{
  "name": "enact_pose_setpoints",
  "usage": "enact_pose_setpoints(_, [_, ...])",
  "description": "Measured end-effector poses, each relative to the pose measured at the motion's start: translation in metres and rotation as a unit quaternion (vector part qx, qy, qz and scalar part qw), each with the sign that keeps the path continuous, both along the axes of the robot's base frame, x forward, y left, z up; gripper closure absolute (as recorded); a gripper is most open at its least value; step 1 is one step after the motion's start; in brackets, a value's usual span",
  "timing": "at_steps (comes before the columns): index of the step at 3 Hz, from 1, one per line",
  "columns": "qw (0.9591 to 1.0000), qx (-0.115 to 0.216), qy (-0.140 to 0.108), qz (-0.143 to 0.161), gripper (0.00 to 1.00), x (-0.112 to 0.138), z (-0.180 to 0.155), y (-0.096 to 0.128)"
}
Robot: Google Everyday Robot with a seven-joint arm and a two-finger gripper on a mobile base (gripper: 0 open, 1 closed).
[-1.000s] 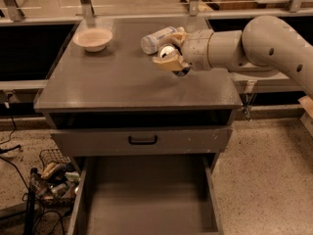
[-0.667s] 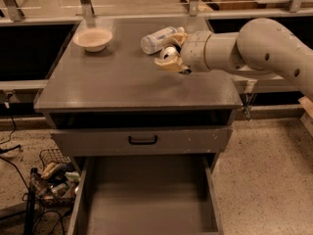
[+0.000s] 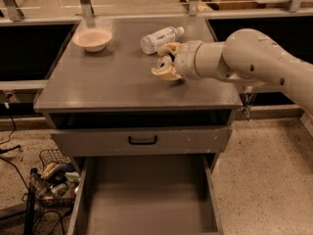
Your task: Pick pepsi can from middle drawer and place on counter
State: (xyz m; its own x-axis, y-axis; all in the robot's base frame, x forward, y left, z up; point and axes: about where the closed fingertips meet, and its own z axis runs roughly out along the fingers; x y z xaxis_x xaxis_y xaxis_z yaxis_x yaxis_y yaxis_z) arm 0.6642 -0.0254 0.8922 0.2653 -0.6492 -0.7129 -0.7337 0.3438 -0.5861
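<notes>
This looks like a robot test space set up like an office pantry. A plain grey drawer cabinet (image 3: 98, 141) stands on a speckled hard floor (image 3: 264, 180), with a wire basket (image 3: 54, 158) of odds and ends beside it and metal rail posts (image 3: 85, 1) behind. The end effector (image 3: 162, 61) grips a can (image 3: 165, 62) at the worktop (image 3: 112, 82), right of middle.

Speckled terrazzo floor (image 3: 274, 180) spreads from 3 to 5 o'clock. A grey drawer cabinet (image 3: 98, 141) fills the centre, with dark recesses (image 3: 29, 53) at 10 and 2 o'clock. A wire basket (image 3: 51, 158) of clutter sits at 8 o'clock. The gripper (image 3: 165, 61), near 12 o'clock over the cabinet top, clasps the pepsi can (image 3: 162, 63).
</notes>
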Motion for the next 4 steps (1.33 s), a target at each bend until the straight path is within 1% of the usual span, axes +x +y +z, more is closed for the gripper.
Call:
enact_pose_setpoints(1, [0.9999, -0.015, -0.003, -0.003, 1.00, -0.006, -0.010, 0.007])
enact_pose_setpoints(2, [0.9991, -0.040, -0.007, -0.004, 1.00, -0.015, -0.025, 0.018])
enact_pose_setpoints(4, [0.9991, -0.041, -0.008, -0.006, 1.00, -0.018, -0.026, 0.019])
